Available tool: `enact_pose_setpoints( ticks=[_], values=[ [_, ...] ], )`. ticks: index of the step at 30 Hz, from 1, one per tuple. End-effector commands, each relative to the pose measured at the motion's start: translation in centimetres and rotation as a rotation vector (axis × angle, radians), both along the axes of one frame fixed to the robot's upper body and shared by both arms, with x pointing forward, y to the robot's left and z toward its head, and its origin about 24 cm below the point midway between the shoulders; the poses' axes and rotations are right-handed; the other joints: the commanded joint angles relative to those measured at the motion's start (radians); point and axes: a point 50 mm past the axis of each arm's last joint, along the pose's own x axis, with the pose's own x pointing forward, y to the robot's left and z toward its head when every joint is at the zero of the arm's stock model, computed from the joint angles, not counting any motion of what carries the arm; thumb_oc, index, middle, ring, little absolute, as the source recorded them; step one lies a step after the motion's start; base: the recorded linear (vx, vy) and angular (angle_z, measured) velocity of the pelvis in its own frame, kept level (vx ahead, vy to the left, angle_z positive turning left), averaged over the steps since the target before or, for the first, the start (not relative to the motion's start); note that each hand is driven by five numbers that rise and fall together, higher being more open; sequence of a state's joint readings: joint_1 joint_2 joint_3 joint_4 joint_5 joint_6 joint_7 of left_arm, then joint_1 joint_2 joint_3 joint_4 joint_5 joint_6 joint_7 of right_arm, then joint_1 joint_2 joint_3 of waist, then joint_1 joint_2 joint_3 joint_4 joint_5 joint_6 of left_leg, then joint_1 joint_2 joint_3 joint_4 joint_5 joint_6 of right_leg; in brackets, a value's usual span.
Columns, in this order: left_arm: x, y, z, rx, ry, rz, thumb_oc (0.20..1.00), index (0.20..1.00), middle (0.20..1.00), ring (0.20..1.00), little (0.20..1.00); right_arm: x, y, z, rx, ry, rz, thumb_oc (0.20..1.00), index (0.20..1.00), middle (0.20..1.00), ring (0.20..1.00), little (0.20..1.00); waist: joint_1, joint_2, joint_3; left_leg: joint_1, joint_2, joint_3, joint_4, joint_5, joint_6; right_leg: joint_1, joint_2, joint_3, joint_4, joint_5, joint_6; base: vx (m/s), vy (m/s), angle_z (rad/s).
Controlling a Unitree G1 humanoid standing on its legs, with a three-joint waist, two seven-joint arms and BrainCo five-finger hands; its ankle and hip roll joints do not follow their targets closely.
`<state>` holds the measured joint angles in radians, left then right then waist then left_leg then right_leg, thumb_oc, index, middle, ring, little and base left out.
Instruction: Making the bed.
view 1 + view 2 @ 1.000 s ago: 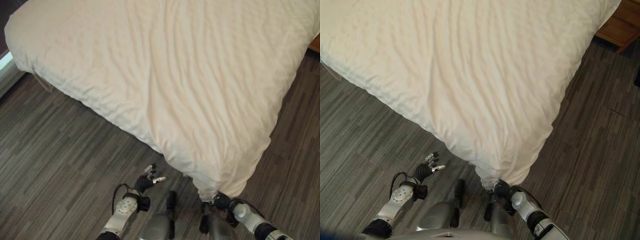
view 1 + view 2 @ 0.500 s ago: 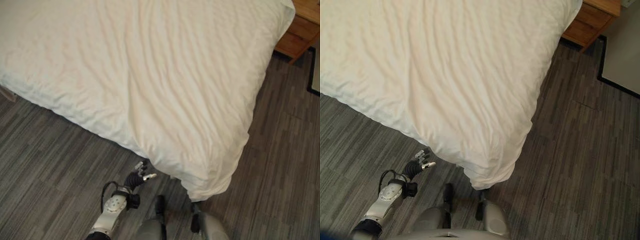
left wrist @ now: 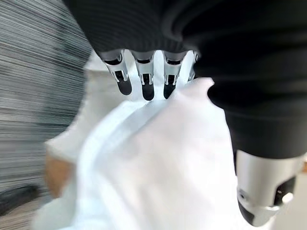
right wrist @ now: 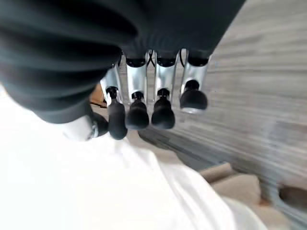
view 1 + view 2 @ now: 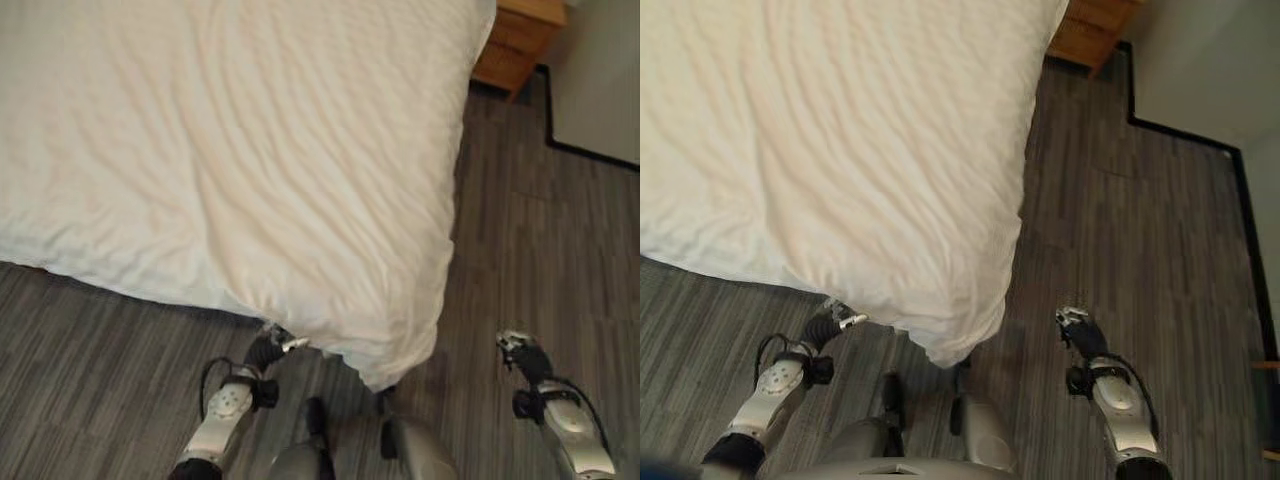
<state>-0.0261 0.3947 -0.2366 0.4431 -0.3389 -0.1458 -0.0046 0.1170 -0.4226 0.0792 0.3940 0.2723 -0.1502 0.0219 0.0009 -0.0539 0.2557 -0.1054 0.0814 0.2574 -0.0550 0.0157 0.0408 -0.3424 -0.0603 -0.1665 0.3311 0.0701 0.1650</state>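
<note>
Firstly, in the left eye view we count one bed with one white duvet (image 5: 250,160), one wooden nightstand (image 5: 515,45) at the far right, and two robot hands. The duvet corner hangs off the near right of the bed, and the grey floor (image 5: 530,260) to its right is open up to the wall. Our left hand (image 5: 268,346) is touching the near hem of the duvet; our right hand (image 5: 522,352) is over the floor, well apart from the bed.

In the right eye view we see the same scene. Compared with half a second ago, the camera has turned to the right and the right hand has come into the picture.

In the left wrist view, the fingers (image 3: 145,81) touch a fold of the duvet, but this hand is open.

In the right wrist view, the fingers (image 4: 162,103) are bent loosely and carry nothing, with white cloth just beside them.
</note>
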Motion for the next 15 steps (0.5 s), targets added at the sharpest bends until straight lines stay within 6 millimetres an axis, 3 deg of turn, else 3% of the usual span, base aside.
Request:
enact_pose_setpoints(
  ticks=[1, 4, 5, 8, 9, 10, 11, 12, 13, 15],
  values=[
    [-0.3, 0.5, 0.6, 0.021, -0.048, -0.006, 1.000, 1.000, 1.000, 1.000, 1.000, 0.3, -0.8, 1.4, -0.052, -0.052, 0.049, 0.200, 0.200, 0.200, 0.200, 0.200, 0.017, -0.023, -0.012, -0.052, -0.077, -0.031, -0.032, 0.073, -0.010, 0.159, 0.016, -0.001, 0.025, -0.068, 0.005, -0.20, -0.035, -0.04],
    [-1.0, 1.1, 0.4, 0.015, -0.036, 0.021, 1.000, 1.000, 1.000, 1.000, 1.000, 0.6, -0.3, 1.5, -0.047, -0.059, 0.069, 0.200, 0.200, 0.200, 0.200, 0.200, 0.049, -0.037, -0.037, -0.080, -0.078, -0.019, -0.032, 0.093, -0.013, 0.214, 0.050, -0.012, -0.018, -0.100, -0.008, -0.18, -0.112, -0.32],
    [-1.6, 1.6, -0.1, -0.003, -0.020, 0.053, 1.000, 1.000, 1.000, 1.000, 1.000, 1.5, 0.2, 2.2, -0.054, -0.086, 0.121, 0.200, 0.200, 0.200, 0.200, 0.200, 0.115, -0.062, -0.055, -0.113, -0.088, -0.010, -0.032, 0.137, -0.038, 0.323, 0.072, -0.037, -0.244, -0.144, -0.061, -0.20, -0.169, -0.28],
    [-1.6, 1.3, -0.2, -0.013, -0.015, 0.045, 1.000, 1.000, 1.000, 1.000, 1.000, 1.7, -0.1, 2.5, -0.066, -0.095, 0.116, 0.200, 0.200, 0.200, 0.200, 0.200, 0.124, -0.054, -0.058, -0.135, -0.091, -0.025, -0.032, 0.158, -0.046, 0.336, 0.088, -0.019, -0.303, -0.132, -0.070, -0.18, -0.151, -0.21],
    [-1.9, 0.9, -0.6, -0.045, -0.002, 0.044, 1.000, 1.000, 1.000, 1.000, 1.000, 2.4, -0.3, 3.4, -0.093, -0.128, 0.133, 0.200, 0.200, 0.200, 0.200, 0.200, 0.133, -0.036, -0.047, -0.163, -0.089, -0.061, -0.032, 0.208, -0.075, 0.353, 0.096, -0.033, -0.346, -0.126, -0.082, -0.22, -0.131, 0.30],
    [-1.8, 0.5, -0.7, -0.060, 0.003, 0.039, 1.000, 1.000, 1.000, 1.000, 1.000, 2.7, -0.4, 3.9, -0.107, -0.144, 0.136, 0.200, 0.200, 0.200, 0.200, 0.200, 0.134, -0.027, -0.038, -0.172, -0.089, -0.074, -0.020, 0.223, -0.089, 0.361, 0.094, -0.044, -0.348, -0.121, -0.088, -0.22, -0.131, 0.42],
    [-1.8, 0.5, -0.7, -0.060, 0.003, 0.039, 1.000, 1.000, 1.000, 1.000, 1.000, 2.7, -0.4, 3.9, -0.107, -0.144, 0.136, 0.200, 0.200, 0.200, 0.200, 0.200, 0.134, -0.027, -0.039, -0.173, -0.089, -0.075, -0.020, 0.224, -0.089, 0.360, 0.094, -0.044, -0.348, -0.121, -0.088, -0.28, -0.040, 0.66],
    [-1.5, -0.4, -0.8, -0.070, 0.001, 0.013, 1.000, 1.000, 1.000, 1.000, 1.000, 3.4, -0.6, 4.6, -0.122, -0.166, 0.149, 0.200, 0.200, 0.200, 0.200, 0.200, 0.143, -0.021, -0.010, -0.205, -0.096, -0.147, 0.068, 0.220, -0.121, 0.353, 0.080, -0.060, -0.346, -0.103, -0.099, -0.28, -0.015, 0.82],
    [-1.6, -0.7, -0.8, -0.075, 0.000, 0.000, 1.000, 1.000, 1.000, 1.000, 1.000, 3.5, -0.5, 4.6, -0.119, -0.165, 0.159, 0.200, 0.200, 0.200, 0.200, 0.200, 0.140, -0.028, -0.007, -0.202, -0.098, -0.166, 0.103, 0.191, -0.115, 0.349, 0.064, -0.070, -0.351, -0.092, -0.096, -0.36, -0.009, 0.85],
    [-1.7, -1.4, -0.8, -0.082, 0.003, -0.034, 1.000, 1.000, 1.000, 1.000, 1.000, 3.4, -0.2, 4.5, -0.112, -0.155, 0.181, 0.200, 0.200, 0.200, 0.200, 0.200, 0.118, -0.044, -0.015, -0.187, -0.065, -0.141, 0.189, 0.121, -0.093, 0.331, 0.022, -0.102, -0.350, -0.065, -0.092, -0.21, 0.036, 0.64]
  ],
)
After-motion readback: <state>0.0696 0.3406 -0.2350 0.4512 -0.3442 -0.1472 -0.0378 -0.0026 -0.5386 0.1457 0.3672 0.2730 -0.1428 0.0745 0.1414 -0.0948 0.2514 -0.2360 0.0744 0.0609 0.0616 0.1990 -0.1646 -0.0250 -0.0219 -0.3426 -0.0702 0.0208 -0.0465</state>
